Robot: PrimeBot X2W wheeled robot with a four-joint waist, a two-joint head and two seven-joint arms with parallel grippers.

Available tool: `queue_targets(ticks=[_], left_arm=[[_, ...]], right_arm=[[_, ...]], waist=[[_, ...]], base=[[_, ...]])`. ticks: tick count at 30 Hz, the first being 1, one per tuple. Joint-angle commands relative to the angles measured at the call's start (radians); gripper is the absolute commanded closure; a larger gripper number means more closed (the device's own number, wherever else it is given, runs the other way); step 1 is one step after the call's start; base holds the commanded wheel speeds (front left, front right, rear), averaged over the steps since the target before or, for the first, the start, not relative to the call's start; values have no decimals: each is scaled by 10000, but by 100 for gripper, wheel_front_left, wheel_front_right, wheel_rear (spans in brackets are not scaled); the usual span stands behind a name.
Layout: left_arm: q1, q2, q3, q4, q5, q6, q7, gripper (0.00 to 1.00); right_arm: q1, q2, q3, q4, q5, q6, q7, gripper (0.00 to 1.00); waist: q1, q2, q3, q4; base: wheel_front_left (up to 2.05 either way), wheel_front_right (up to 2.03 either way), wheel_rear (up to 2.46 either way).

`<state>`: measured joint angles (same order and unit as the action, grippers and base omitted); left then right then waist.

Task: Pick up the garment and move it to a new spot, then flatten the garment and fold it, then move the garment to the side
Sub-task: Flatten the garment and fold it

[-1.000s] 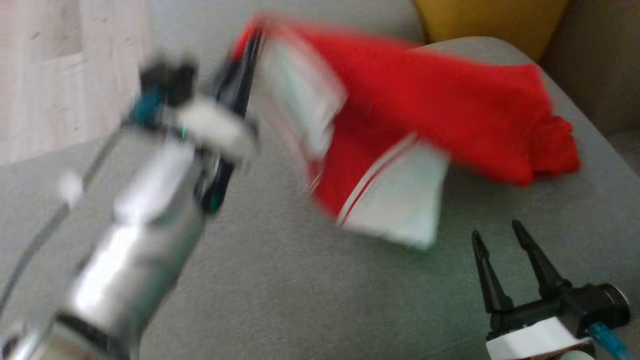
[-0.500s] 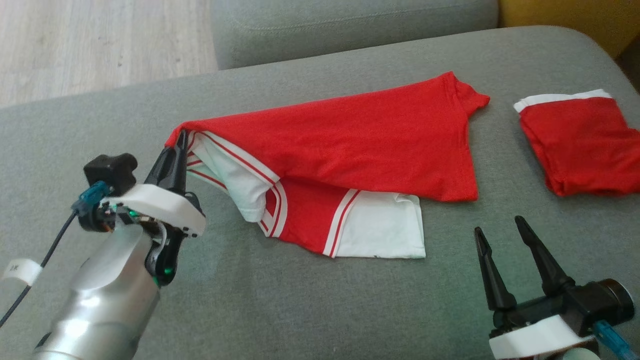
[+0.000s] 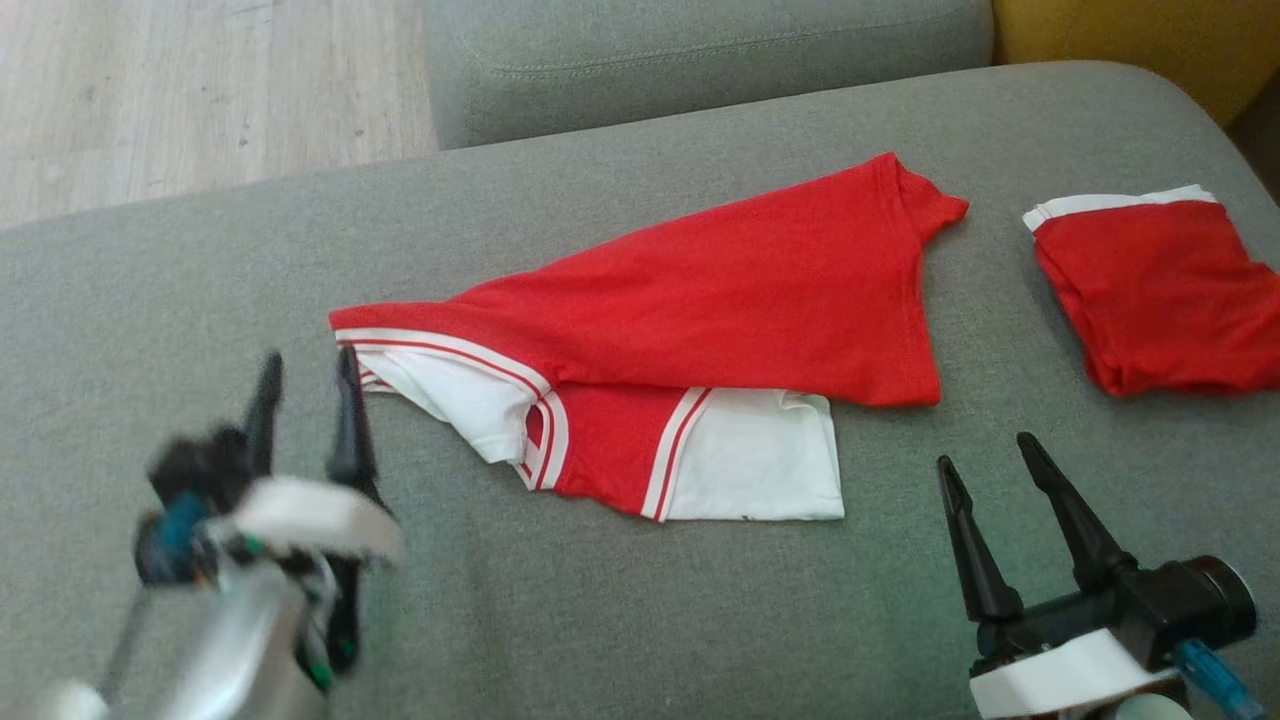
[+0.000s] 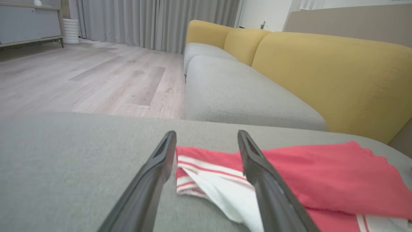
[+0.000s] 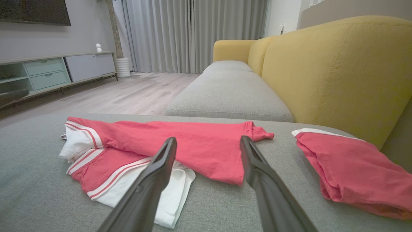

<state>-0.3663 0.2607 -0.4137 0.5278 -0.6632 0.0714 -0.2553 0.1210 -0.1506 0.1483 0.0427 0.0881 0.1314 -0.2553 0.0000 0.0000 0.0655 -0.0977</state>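
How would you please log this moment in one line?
left gripper: open, empty, by striped hem | right gripper: open, empty | red-and-white fabric garment: half-folded on grey sofa seat | folded red garment: apart, right

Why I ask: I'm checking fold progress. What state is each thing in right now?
red and white garment: lying on the grey cushion, partly doubled over itself, rumpled, not flat.
left hand: open, empty, at that garment's striped corner.
right hand: open, empty, apart from the cloth.
second red garment: folded, lying apart at the right.
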Motion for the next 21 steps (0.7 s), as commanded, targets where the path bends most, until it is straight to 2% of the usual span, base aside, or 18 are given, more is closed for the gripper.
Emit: queue_targets(ticks=[1, 3, 5, 10, 15, 21], left_arm=[[380, -108, 545, -810, 580, 224, -64, 0], [1138, -527, 513, -1393, 1249, 249, -64, 0], [1713, -875, 197, -1699, 1903, 96, -64, 0], [2136, -1409, -690, -1819, 3118, -329, -64, 0], [1551, -1851, -1980, -1261, 4263, -928, -64, 0], [259, -2086, -3518, 9, 4742, -1541, -64, 0]], right_arm=[[-216, -92, 146, -278, 60, -7, -65, 0], [-178, -72, 112, -279, 59, -7, -65, 0], [-152, -69, 117, -263, 65, -7, -65, 0], [-181, -98, 173, -232, 82, -7, -65, 0], [-287, -243, 250, -261, 112, -7, -65, 0], [-430, -364, 152, -282, 87, -7, -65, 0]], waist=[[0, 0, -6, 37], [0, 0, -16, 101], [0, 0, -25, 153], [0, 0, 23, 207], [0, 0, 229, 74], [0, 0, 571, -357]], base=[[0, 0, 0], [0, 0, 0], [0, 0, 0], [0, 0, 0], [0, 0, 0], [0, 0, 0]])
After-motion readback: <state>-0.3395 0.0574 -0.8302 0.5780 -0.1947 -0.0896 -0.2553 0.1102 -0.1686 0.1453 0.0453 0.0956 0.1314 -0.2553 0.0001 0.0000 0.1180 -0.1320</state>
